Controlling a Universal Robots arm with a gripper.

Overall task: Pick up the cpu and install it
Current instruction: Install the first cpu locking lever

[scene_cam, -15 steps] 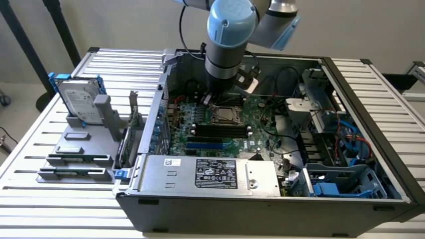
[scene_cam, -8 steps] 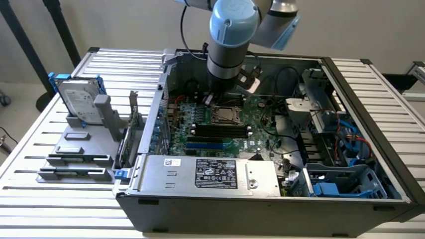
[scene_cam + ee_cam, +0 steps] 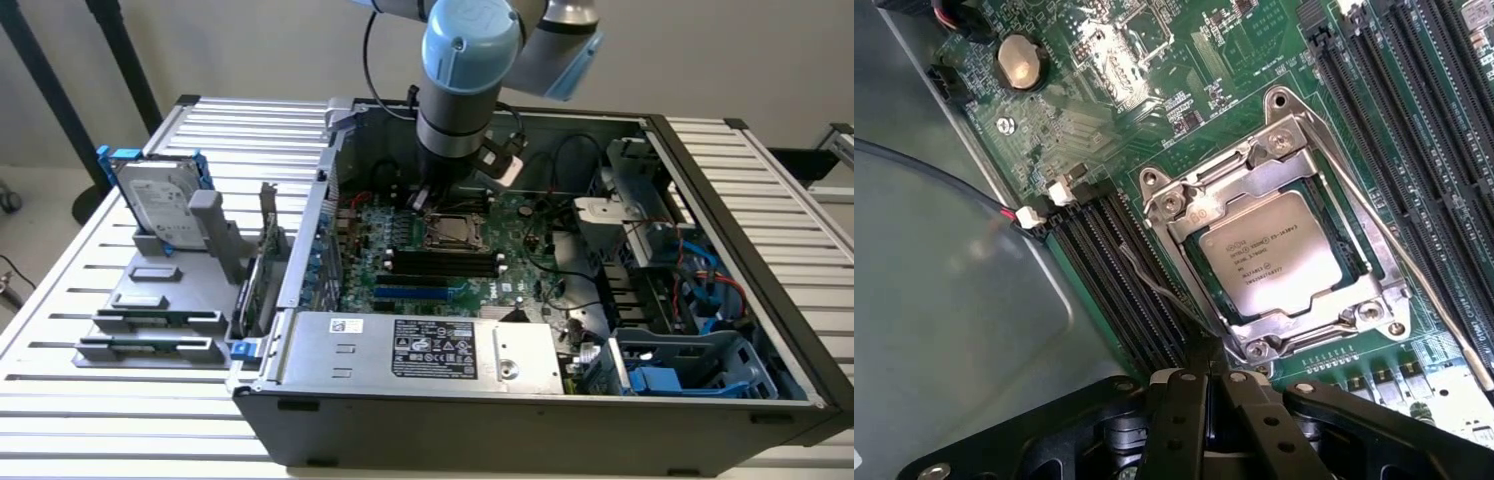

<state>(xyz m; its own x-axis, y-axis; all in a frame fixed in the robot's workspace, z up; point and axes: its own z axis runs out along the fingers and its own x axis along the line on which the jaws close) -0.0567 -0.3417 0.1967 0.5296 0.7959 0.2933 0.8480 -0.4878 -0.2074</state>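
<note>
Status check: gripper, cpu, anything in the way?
Gripper shut, empty, just above the motherboard beside the socket. Cpu seated in the socket frame, metal top showing. Thin wire lever lies between gripper and socket.

A slatted light-grey metal table (image 3: 80,300) carries everything. On it sits an open computer case (image 3: 534,410), directly below the gripper (image 3: 430,195). Toward the exterior view's left of the fingers, just beside the case, rests a grey holder rack (image 3: 154,330) with a hard drive in a blue bracket (image 3: 158,205) standing upright.
</note>
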